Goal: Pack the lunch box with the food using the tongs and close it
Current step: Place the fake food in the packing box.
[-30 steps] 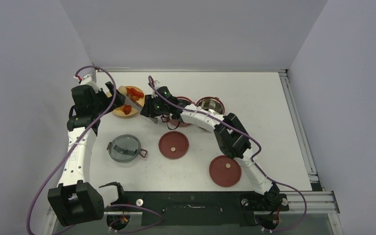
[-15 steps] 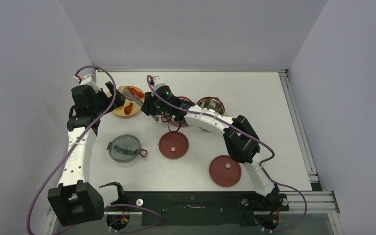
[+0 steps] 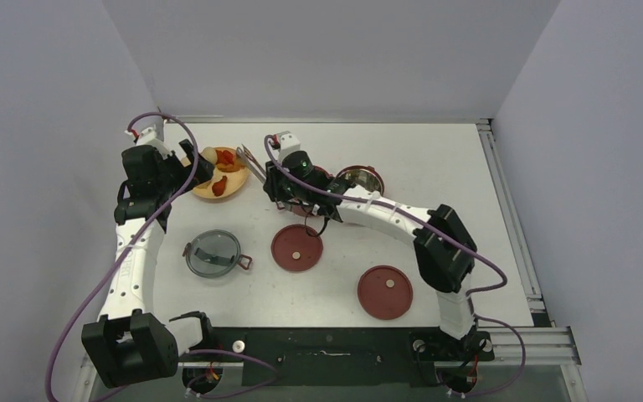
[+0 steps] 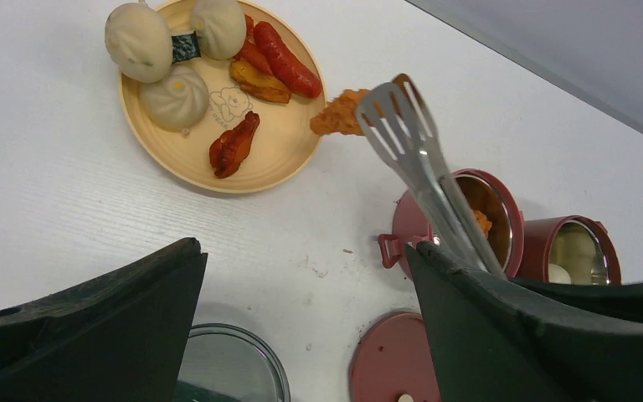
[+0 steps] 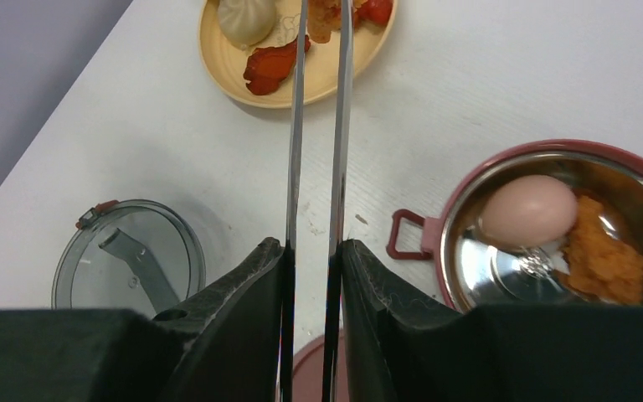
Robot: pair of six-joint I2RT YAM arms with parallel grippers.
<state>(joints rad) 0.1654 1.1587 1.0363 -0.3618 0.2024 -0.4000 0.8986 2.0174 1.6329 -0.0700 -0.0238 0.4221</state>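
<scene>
On the white table [image 3: 469, 201], our right hand [image 5: 311, 251] is clamped on the handle end of the long silver metal tongs [image 5: 293, 126], whose two arms run straight out from it toward the shallow yellow-orange plate [image 4: 176, 159]. Their slotted tips pinch a small orange crumbed piece [image 4: 337, 115], held in the air just past the plate's rim. Our left hand [image 4: 301, 251] hangs near the plate, jaws spread wide, holding nothing.

Just beside the right hand, a round maroon container with a steel inside [image 5: 552, 149] holds a whitish egg [image 5: 527, 209] and an orange crumbed bit [image 5: 607, 260]. A second maroon container [image 4: 536, 251] next to it holds a pale piece [image 4: 559, 273]. The plate carries pale buns [image 4: 138, 42] and red sausages [image 4: 289, 63]. A grey translucent lid [image 5: 126, 251] lies apart.

Compared with a second ago, the right hand and tongs have drawn back from over the plate toward the containers; the left hand has not moved.
</scene>
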